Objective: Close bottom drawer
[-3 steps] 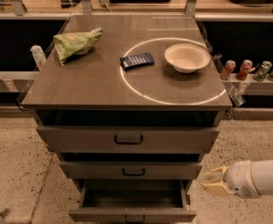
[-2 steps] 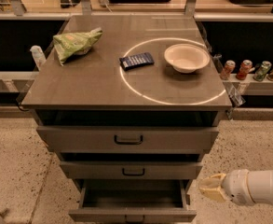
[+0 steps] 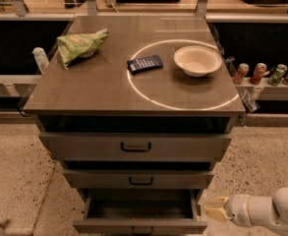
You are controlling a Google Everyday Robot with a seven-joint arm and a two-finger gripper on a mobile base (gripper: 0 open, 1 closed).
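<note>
Showing bottom drawer [image 3: 139, 226], lowest of three, pulled out; one end effector [image 3: 216, 209] just right of it, grip state indeterminable; one bowl [image 3: 197, 60], four cans [image 3: 260, 73] beyond it.

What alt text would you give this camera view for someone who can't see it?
A grey cabinet's bottom drawer stands pulled open, and the robot's end effector is beside its right edge, low near the floor. On the cabinet top lie a green bag, a dark blue packet and a white bowl.
</note>
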